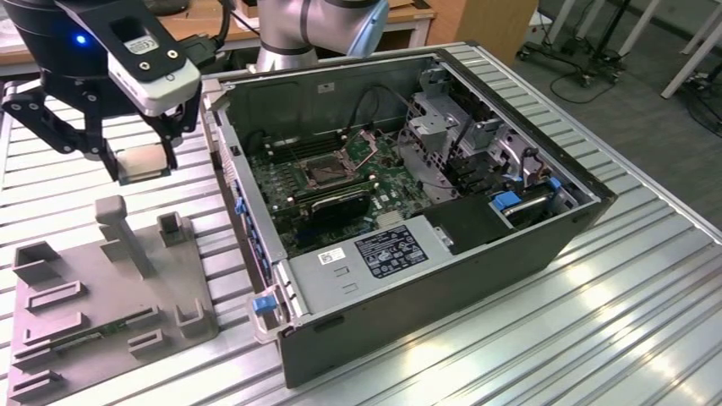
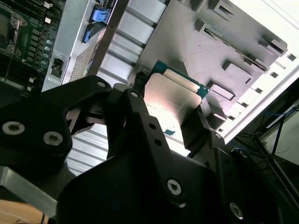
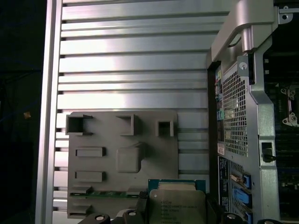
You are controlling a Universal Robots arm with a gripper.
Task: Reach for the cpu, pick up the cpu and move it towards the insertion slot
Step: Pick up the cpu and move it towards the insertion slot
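The gripper [image 1: 138, 163] is clamped on the cpu [image 1: 144, 161], its two black fingers pressing opposite edges of the chip. The chip hangs in the air above the slatted metal table [image 1: 587, 338], beyond the grey fixture tray [image 1: 68, 338] and to the exterior view's left of the open computer case [image 1: 485, 254]. The insertion slot [image 1: 325, 173] lies inside the case, well apart from the chip, with the case's side wall between them.

The hold is on thin edges only, so I judge that a jolt could let the chip slip or twist between the fingers. Dropped here, it would strike the table or the tray. Carried too low, it could catch the case wall, and a twisted chip would meet the socket skewed and might harm its contacts.

In the second wrist view the cpu [image 2: 174, 95] is a small flat square with a pale silvery face catching glare and a green border along one edge. The first wrist view shows small print on the cpu's [image 3: 177, 205] metal face.
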